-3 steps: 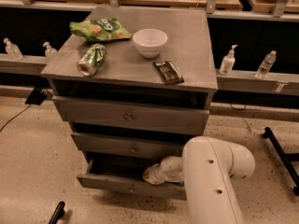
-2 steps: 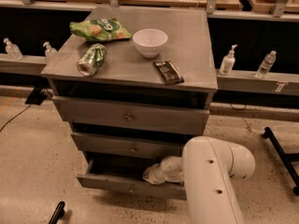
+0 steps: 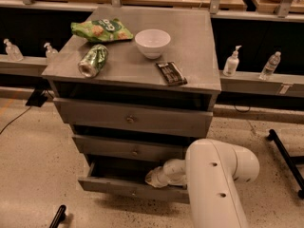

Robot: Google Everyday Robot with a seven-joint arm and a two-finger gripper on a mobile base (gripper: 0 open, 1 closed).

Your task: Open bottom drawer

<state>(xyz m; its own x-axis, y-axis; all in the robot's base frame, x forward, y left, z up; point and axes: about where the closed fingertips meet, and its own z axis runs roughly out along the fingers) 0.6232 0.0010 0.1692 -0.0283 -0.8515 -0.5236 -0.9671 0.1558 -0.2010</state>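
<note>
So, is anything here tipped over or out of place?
The green metal can lies on its side on the grey cabinet top. The slim grey bottom drawer stands part open, with the end effector at its front.

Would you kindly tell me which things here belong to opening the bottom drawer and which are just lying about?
Job: bottom drawer, partly open; end effector at its front edge.
Lying about: chip bag, green can, white bowl, snack bar.
</note>
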